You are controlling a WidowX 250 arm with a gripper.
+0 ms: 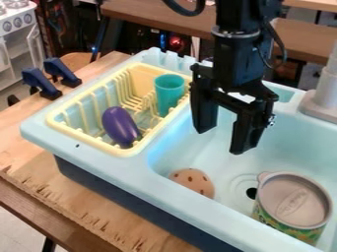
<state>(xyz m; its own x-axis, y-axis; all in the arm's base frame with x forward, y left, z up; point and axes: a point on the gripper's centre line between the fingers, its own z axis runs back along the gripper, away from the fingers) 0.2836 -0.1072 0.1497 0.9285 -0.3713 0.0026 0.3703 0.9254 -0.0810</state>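
The black gripper (225, 141) hangs over the left part of the light blue sink basin, its two fingers apart and nothing between them. Below it, against the basin's front left wall, lies a round tan cookie-like thing (192, 182) with dark spots. A can (293, 206) with a grey lid and green label stands in the basin's front right, beside the drain. Left of the gripper, a yellow dish rack (119, 150) holds a purple eggplant (120, 126) in its front part and a teal cup (169, 92) at its back right.
The sink's blue rim (125, 165) surrounds rack and basin. A grey faucet base (322, 98) stands at the right edge. Two dark blue clamps (41, 83) grip the wooden table (41, 172) at the left. Another wooden table (154, 18) stands behind.
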